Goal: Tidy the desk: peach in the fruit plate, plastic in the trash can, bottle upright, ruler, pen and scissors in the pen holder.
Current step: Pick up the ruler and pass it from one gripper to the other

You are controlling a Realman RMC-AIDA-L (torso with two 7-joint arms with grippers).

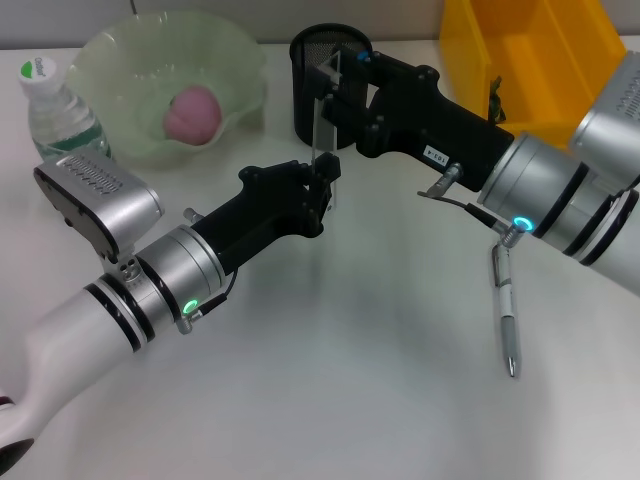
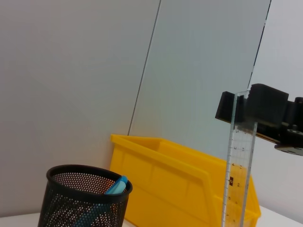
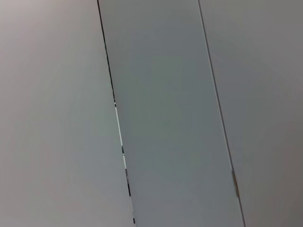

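The pen [image 1: 506, 318] lies near the worktop's [image 1: 350, 380] right edge. At centre, the left tool [image 1: 325, 190] and right tool [image 1: 335, 78] both clamp the upright transparent ruler [image 1: 326, 125], just beside the far-edge mesh pen holder [image 1: 312, 95].

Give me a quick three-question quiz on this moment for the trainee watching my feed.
1. True or false: the peach lies in the fruit plate.
2. Where is the pen? A) in the pen holder; B) flat on the table, below the right arm; C) in the yellow bin.
3. Fill in: the upright ruler is gripped low down by the left tool and at its top by the ____ tool.

Key: 1 true; 2 B; 3 right, meaning the right tool, which is beside the pen holder's rim.
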